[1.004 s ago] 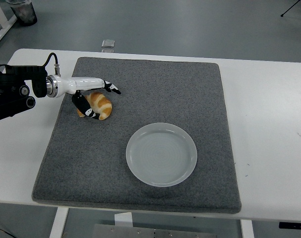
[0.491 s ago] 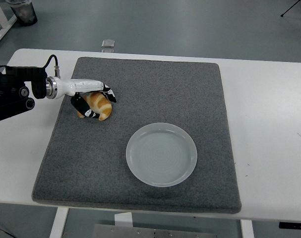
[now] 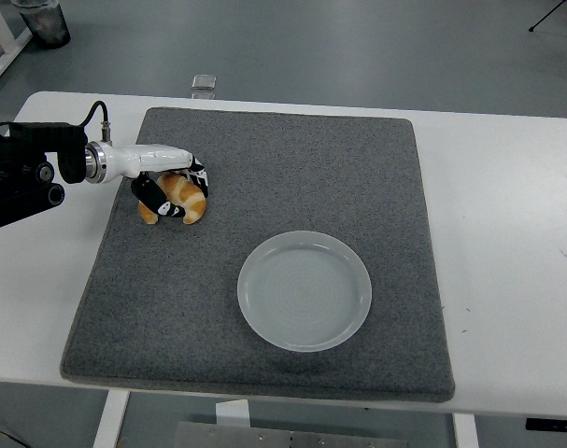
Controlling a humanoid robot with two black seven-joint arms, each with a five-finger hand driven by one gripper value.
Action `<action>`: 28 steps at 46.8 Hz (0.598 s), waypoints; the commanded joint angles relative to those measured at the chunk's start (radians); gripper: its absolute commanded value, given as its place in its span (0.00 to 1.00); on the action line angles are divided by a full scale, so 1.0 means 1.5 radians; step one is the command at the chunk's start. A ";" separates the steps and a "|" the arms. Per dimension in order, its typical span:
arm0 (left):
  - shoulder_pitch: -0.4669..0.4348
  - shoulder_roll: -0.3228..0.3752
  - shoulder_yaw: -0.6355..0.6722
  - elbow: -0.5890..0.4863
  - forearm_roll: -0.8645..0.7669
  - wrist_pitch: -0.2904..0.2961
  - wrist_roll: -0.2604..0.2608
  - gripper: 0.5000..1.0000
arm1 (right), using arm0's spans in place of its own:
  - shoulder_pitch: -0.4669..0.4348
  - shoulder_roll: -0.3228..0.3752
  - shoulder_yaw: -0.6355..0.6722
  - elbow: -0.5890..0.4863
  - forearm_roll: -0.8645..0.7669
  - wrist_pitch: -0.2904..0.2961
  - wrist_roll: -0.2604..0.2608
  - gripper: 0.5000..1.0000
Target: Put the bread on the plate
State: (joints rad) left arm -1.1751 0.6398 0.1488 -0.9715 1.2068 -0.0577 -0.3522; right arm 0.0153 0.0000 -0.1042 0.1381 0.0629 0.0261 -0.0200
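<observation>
Fingers newly curled: left hand (image 3: 167,183) around bread (image 3: 181,199) on mat (image 3: 264,177)

- A white worktop (image 3: 507,233) spans the view, with a grey felt mat (image 3: 264,243) lying on it.
- Behind it stretches a smooth grey floor (image 3: 358,47).
- A dark bin (image 3: 40,21) stands at the top left, beside a white frame leg (image 3: 3,51).

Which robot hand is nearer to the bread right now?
Left. The left robot hand is curled around the bread on the grey mat, up and left of the plate. The right robot hand is not in view.
</observation>
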 commanded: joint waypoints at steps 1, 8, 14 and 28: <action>-0.002 0.000 -0.001 0.003 -0.001 0.003 0.000 0.00 | 0.000 0.000 0.000 0.000 0.000 0.000 0.000 0.90; -0.004 0.000 -0.007 0.003 -0.002 0.003 0.000 0.00 | 0.000 0.000 0.000 0.000 0.000 0.000 0.000 0.90; -0.005 -0.001 -0.008 0.002 -0.003 0.003 0.000 0.00 | 0.000 0.000 0.000 0.000 0.000 0.000 0.000 0.90; -0.027 -0.007 -0.013 -0.006 -0.016 0.002 -0.001 0.00 | 0.000 0.000 0.000 0.000 0.000 0.000 0.000 0.90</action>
State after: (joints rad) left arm -1.2081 0.6274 0.1332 -0.9760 1.1852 -0.0523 -0.3529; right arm 0.0152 0.0000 -0.1039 0.1382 0.0629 0.0261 -0.0200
